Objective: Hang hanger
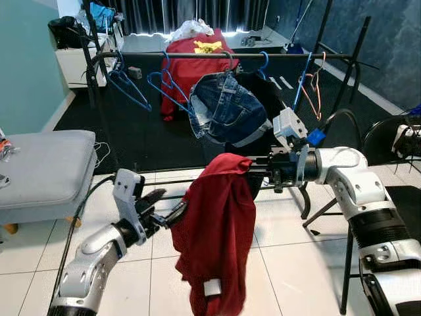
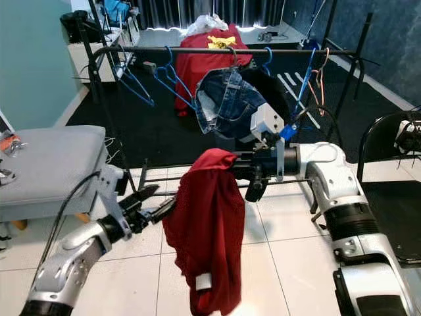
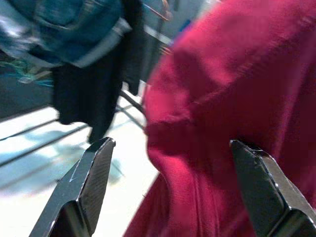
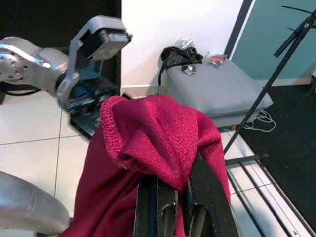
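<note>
Red knit fabric is what catches the eye: a dark red knitted garment (image 1: 217, 230) hangs limp over white floor tiles (image 1: 283, 263), its top bunched at the tips of the right gripper (image 4: 173, 185). From the right wrist view, the two long black fingers (image 4: 205, 197) stand close together with the knit folded over and pinched between them, so that gripper is closed on the garment. I cannot make out a hanger inside the cloth.

The left gripper (image 3: 170, 182) sits low on the robot's left, just beside the hanging garment's edge. Its black fingertips (image 3: 96, 173) are spread wide, with nothing between them and the red cloth just beyond.

Beyond both arms stands a black metal clothes rail (image 1: 217, 56) on angled legs. On it hang several empty blue wire hangers (image 1: 131, 85), a blue denim garment (image 1: 227, 108) with a black one (image 1: 263, 99) beside it, and farther to the robot's right a blue hanger and an orange hanger (image 1: 314, 85) close together. Behind the rail, something draped in red cloth with a yellow mark (image 1: 197, 52) stands on the dark carpet (image 1: 145, 131).

To the robot's left is a grey cushioned bench (image 1: 43, 164) against a teal wall (image 1: 26, 59). To its right, a black chair (image 1: 388, 138) shows at the edge.
</note>
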Controlling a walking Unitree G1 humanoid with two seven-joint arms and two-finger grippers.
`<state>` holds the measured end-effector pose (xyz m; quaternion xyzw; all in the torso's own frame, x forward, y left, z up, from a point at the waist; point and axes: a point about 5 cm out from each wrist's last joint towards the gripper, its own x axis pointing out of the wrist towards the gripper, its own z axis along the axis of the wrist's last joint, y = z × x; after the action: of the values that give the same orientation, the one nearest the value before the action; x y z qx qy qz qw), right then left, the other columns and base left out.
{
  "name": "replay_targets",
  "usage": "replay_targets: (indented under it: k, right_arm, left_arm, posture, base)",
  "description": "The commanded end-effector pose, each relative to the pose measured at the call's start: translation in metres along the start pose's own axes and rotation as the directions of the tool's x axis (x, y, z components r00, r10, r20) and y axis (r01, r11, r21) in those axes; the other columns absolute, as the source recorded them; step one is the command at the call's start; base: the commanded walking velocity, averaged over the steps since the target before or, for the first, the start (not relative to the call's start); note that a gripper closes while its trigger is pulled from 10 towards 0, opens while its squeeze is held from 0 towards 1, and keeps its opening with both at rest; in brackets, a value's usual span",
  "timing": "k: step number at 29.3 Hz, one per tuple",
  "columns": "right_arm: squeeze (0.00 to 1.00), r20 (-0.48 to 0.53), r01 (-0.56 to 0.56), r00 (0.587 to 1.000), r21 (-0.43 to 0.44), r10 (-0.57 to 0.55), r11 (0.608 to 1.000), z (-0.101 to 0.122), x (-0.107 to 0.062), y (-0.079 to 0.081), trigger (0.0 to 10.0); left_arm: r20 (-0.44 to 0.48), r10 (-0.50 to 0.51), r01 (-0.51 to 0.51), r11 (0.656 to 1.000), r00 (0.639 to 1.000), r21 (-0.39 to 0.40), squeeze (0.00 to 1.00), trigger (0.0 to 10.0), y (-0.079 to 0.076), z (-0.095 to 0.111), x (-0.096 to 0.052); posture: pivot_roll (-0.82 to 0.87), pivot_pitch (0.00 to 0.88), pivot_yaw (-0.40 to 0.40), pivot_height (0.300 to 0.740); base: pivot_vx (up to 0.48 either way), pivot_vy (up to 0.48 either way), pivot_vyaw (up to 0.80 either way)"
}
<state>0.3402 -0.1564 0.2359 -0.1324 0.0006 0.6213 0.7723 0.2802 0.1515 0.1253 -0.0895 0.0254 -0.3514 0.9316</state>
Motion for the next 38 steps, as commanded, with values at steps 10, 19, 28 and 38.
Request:
replay_targets:
  k: [10,19,28,38]
  right_arm:
    - [0.00,0.101,0.039,0.994,-0.031,-0.035,0.999,0.016,0.008,-0.002,0.0]
    - [0.00,0.105,0.049,0.993,-0.030,-0.046,0.998,0.015,0.010,0.000,0.0]
    - [0.00,0.117,0.057,0.992,-0.042,-0.052,0.997,0.019,0.013,0.000,0.0]
    - [0.00,0.122,0.070,0.991,-0.051,-0.063,0.996,0.020,0.012,-0.001,0.0]
  left_arm:
    - [-0.019,-0.129,0.127,0.989,0.991,-0.073,0.00,10.0,-0.006,0.000,-0.012]
    - [-0.006,-0.125,0.124,0.990,0.992,-0.069,0.00,10.0,-0.012,-0.003,0.003]
    - [0.031,-0.052,0.053,0.997,0.998,-0.053,0.00,0.0,-0.007,-0.002,0.011]
    - [0.056,0.002,0.000,0.999,0.998,-0.037,0.00,0.0,0.004,0.003,0.001]
  posture:
    - [-0.01,0.004,-0.015,0.740]
    - [-0.01,0.005,-0.020,0.740]
    - [-0.02,0.003,-0.019,0.740]
    - [-0.01,0.000,-0.022,0.740]
  base:
    - [0.000,0.000,0.00]
    - [0.000,0.000,0.00]
    - [0.000,0.000,0.00]
    - [0.000,0.000,0.00]
